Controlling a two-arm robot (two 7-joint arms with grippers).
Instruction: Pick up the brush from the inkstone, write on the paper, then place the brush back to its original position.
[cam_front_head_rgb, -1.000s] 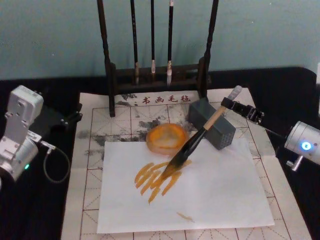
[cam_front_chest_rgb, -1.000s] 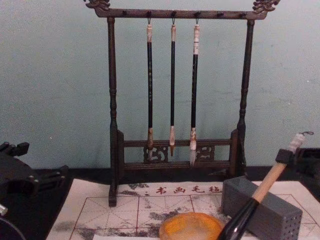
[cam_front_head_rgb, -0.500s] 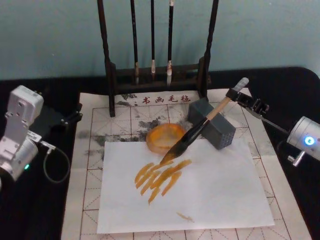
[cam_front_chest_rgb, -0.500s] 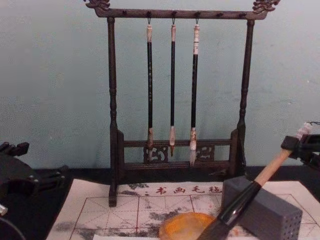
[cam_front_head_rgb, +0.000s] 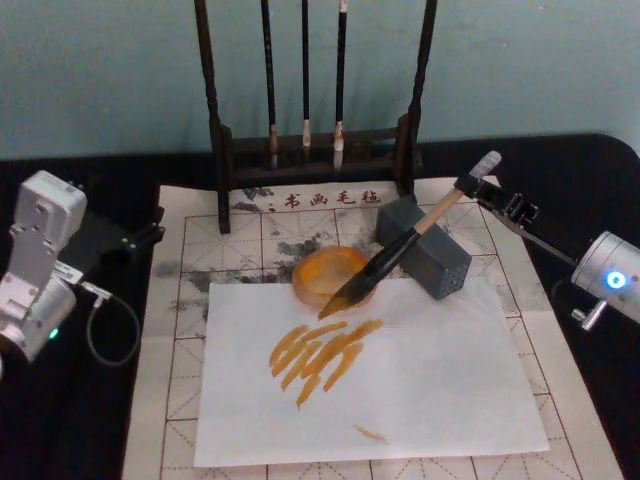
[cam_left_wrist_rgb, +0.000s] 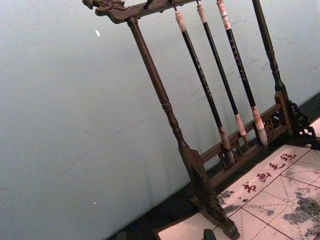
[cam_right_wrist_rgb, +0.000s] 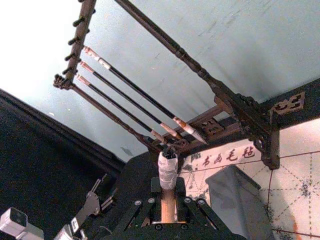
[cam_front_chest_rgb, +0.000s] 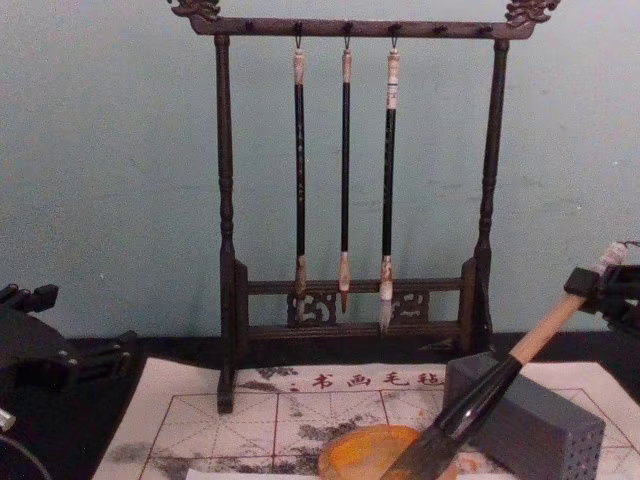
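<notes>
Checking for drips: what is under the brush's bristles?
The near rim of the orange inkstone, the tip reaching the edge of the white sheet. The brush, held by the right gripper, hides that rim and any contact. The left gripper is parked aside.

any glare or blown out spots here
Right wrist view: the wall burns out to white beyond the rack. Head view: a blue light glows behind the right gripper holding the brush; no glare on the white sheet. Chest view: even light, no hard shadows.
</notes>
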